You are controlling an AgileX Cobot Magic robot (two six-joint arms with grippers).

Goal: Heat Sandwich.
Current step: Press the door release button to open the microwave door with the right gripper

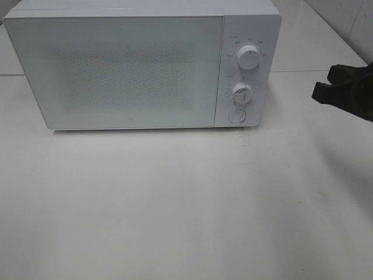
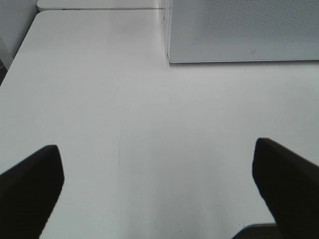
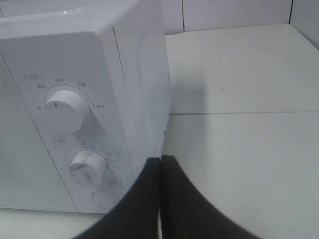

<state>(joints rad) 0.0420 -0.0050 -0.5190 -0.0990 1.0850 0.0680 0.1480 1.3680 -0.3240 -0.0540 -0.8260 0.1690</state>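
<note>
White microwave (image 1: 143, 67) stands with its door (image 1: 87, 87) shut and no sandwich in sight, possibly inside; right gripper (image 3: 160, 162) pressed together near the dials (image 1: 249, 58), left gripper (image 2: 157, 147) spread, so setting the timer seems left.

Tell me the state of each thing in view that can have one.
Microwave door: closed.
Upper dial: setting too small to read.
Lower dial: setting too small to read.
Left gripper: open, holding nothing.
Right gripper: shut, holding nothing.
</note>
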